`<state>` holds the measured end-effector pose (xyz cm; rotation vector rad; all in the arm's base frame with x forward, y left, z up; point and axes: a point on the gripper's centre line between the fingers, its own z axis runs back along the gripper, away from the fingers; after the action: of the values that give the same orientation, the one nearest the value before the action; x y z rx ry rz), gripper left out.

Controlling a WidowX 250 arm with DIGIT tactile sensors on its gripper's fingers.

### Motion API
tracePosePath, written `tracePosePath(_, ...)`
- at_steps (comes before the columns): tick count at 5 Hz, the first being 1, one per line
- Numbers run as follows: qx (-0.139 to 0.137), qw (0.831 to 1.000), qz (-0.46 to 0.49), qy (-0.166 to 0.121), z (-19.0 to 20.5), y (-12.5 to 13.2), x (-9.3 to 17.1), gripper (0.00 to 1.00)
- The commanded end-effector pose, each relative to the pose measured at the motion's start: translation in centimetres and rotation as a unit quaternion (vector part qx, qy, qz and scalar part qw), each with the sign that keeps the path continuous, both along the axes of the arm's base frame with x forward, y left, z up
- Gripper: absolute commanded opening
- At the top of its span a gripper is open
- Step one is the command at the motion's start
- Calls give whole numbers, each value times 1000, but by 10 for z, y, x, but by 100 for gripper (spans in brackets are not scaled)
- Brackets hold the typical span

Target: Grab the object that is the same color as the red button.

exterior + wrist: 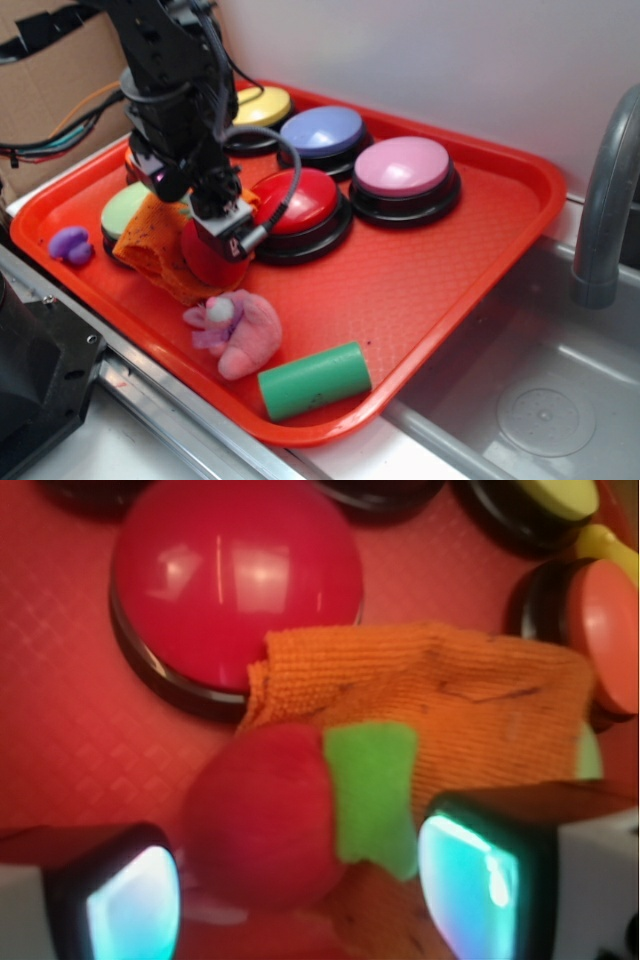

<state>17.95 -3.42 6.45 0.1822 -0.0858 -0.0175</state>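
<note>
gripper (pixel 300 885): low over the near-left part of the tray, jaws partly open, 1 on each side of the red plush fruit; whether the pads touch it, cannot tell.
red plush fruit (pixel 262 818): round, with a green felt leaf patch on its right side in the wrist view; it lies between the jaws, at the near edge of the orange cloth, just near-left of the red button.
red button (pixel 298 201): glossy red dome on a round black base, mid-tray, touching the far edge of the cloth.
orange cloth (pixel 455 705): crumpled knit cloth, lying against the red button and under the fruit's far side.
tray (pixel 420 275): red plastic, textured floor, resting on the bench beside a sink.
other buttons: pink dome (pixel 403 166) to the right of the red one, blue dome (pixel 321 131) beyond it, yellow dome (pixel 262 106) far left, green dome (pixel 125 208) left, partly under the cloth.
pink plush animal (pixel 240 331): near the front edge, apart from the fruit.
green cylinder (pixel 314 380): lying on its side at the near rim, just right of the pink plush.
purple toy (pixel 70 244): small, at the tray's left corner.
tap (pixel 608 200): grey, at the right over the sink.
</note>
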Motion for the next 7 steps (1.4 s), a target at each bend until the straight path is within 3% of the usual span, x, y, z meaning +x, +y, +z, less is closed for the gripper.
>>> tracePosePath(1, 8, 1000, -3, 4, -17, -1, 8, 100)
tracePosePath(2, 8, 1000, 13, 11, -25, 2, 6, 100)
tracePosePath(3, 18, 1000, 22, 10, -21, 3, 4, 0)
tracePosePath(4, 13, 999, 41, 13, -14, 7, 4, 0)
tracePosePath(5, -11, 997, 73, 5, 14, 13, 9, 0)
tracePosePath(7, -62, 993, 100, -28, 93, 25, 23, 0)
